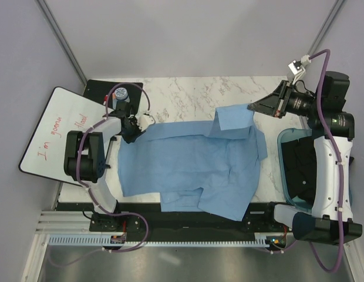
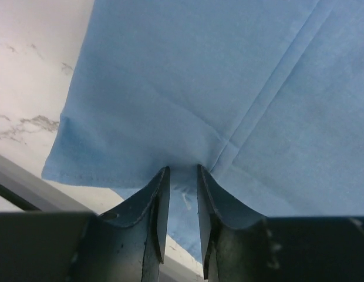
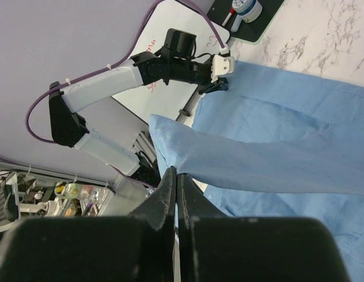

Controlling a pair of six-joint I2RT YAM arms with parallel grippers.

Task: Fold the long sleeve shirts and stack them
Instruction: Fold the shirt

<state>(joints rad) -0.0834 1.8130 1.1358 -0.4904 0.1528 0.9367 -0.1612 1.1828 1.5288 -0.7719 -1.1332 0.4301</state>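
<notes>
My left gripper (image 2: 182,171) is part open at the shirt's edge, my right gripper (image 3: 175,171) is clenched on the sleeve (image 3: 258,158), and the cloth lies lengthwise between both jaws.

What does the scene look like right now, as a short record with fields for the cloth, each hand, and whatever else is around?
garment: one light-blue long sleeve shirt, spread on the marble table
left hand: at the shirt's left edge, fingers astride the cloth with a narrow gap; grip unclear
right hand: shut on the sleeve, held over the shirt's far right part
right side: bin holding dark cloth
left side: whiteboard with red writing
</notes>
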